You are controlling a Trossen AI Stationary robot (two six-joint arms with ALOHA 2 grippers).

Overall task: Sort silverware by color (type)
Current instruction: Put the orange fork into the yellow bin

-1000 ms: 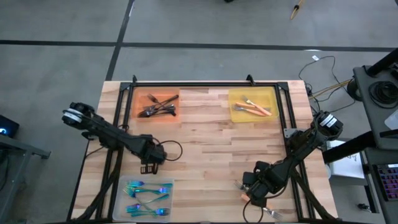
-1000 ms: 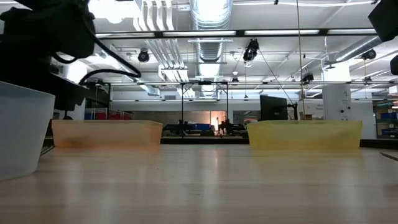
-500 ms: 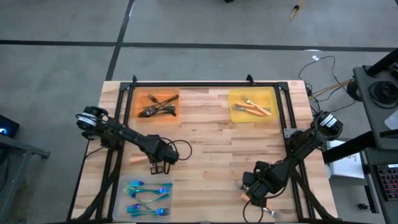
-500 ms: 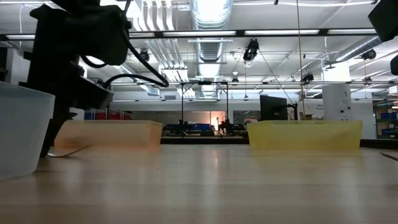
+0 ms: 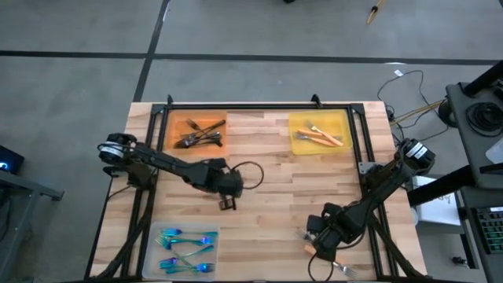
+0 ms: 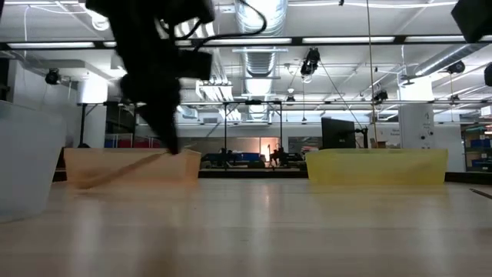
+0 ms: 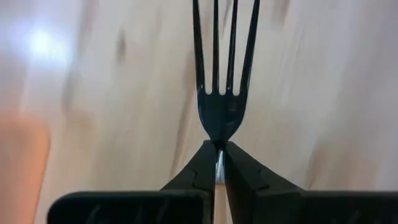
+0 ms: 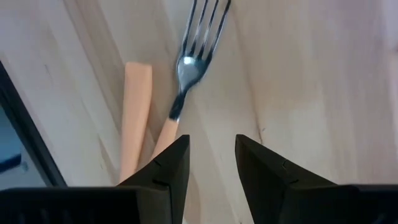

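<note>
My left gripper [image 5: 227,204] hangs over the table's middle left, shut on a fork [image 7: 217,93] with a dark metal head; its handle slants down to the left. Dark grey silverware [image 5: 200,137] lies in the orange tray [image 5: 178,126], orange-handled pieces [image 5: 322,137] in the yellow tray [image 5: 338,122], and blue-teal forks [image 5: 185,244] in the clear tray [image 5: 154,236]. My right gripper [image 8: 211,144] stands open near the near right corner. It points down over an orange-handled fork [image 8: 181,74] and a second orange handle [image 8: 134,118], both lying flat on the wood. My left gripper pinches the fork's neck [image 7: 217,138], just behind the tines, between its two fingertips. The fingers slant down from the left and cross the fork, whose tines point on past the tips. Whether the fork's handle end touches the table I cannot tell.
A black frame [image 5: 259,108] runs along the table's far edge and down both sides. Bare wood [image 5: 275,181] lies between the three trays. Another slim utensil [image 5: 340,269] lies at the near edge on the right.
My left gripper has moved from beside the clear tray toward the table's right edge and risen. The fork, which lay low on the wood by the clear tray half a second ago, has gone along with it.
</note>
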